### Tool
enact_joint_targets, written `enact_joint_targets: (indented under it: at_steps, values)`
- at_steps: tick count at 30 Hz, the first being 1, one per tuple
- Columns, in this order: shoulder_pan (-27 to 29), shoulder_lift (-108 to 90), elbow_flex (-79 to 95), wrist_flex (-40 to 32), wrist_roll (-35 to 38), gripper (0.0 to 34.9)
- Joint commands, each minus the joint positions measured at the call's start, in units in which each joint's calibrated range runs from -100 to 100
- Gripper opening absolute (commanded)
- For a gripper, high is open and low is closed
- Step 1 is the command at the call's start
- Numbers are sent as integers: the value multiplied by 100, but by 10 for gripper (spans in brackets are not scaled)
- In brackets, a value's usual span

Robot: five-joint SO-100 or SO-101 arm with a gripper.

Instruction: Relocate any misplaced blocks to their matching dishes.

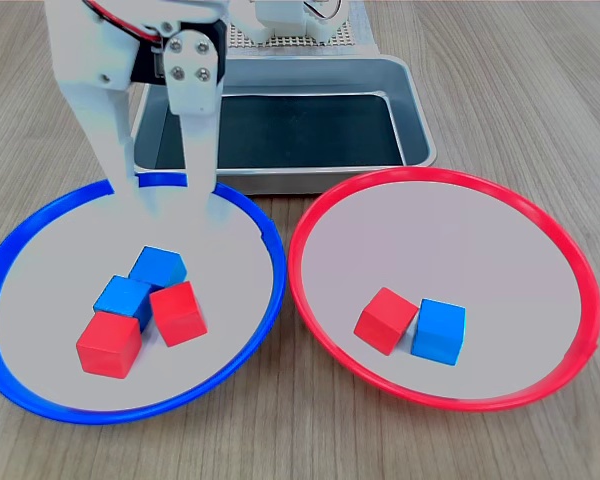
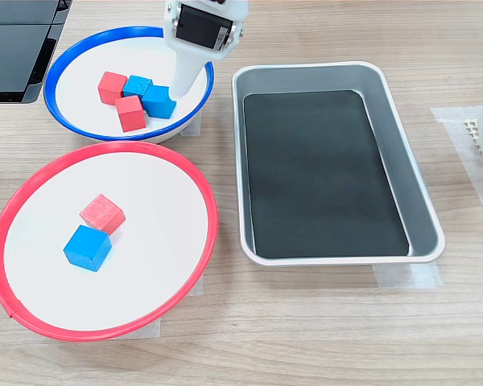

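Over the blue-rimmed dish (image 1: 40,235) my gripper (image 1: 160,180) hangs with its jaws set wide and nothing between them, just beyond the cluster of four cubes as the first exterior view shows it. That cluster holds two blue cubes, one nearer the gripper (image 1: 159,266) and one behind it (image 1: 123,296), plus two strays: a red cube (image 1: 178,312) and another red cube (image 1: 109,343) nearest the camera. Beside the blue-rimmed dish, the red-rimmed dish (image 1: 325,205) carries a red cube (image 1: 386,319) touching a stray blue cube (image 1: 440,331).

I judge my step to be taking a red cube out of the blue-rimmed dish. The cubes touch, so I would come down square on one red cube, one finger on each free face, and avoid nudging the blue ones. A straight lift before crossing the rims seems safest.

Past the blue-rimmed dish, the metal tray (image 1: 412,110) stays out of it.

I can read no brand, label or writing anywhere.
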Motion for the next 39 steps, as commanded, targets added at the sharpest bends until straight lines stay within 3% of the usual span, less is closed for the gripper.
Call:
enact_joint_targets:
  at_steps: [1,8,14,21,29,39]
  values:
    - [-83,-140,-313,-113,-59,102]
    - [-271,-106,-1005,-195,-611,80]
    - [21,227,-1333,-410,-938,96]
    - [369,858,-1770,-393,-1192,143]
    - [284,1515,-2680,-146,-1411,166]
    - [162,2120,-3363,85,-1392,170]
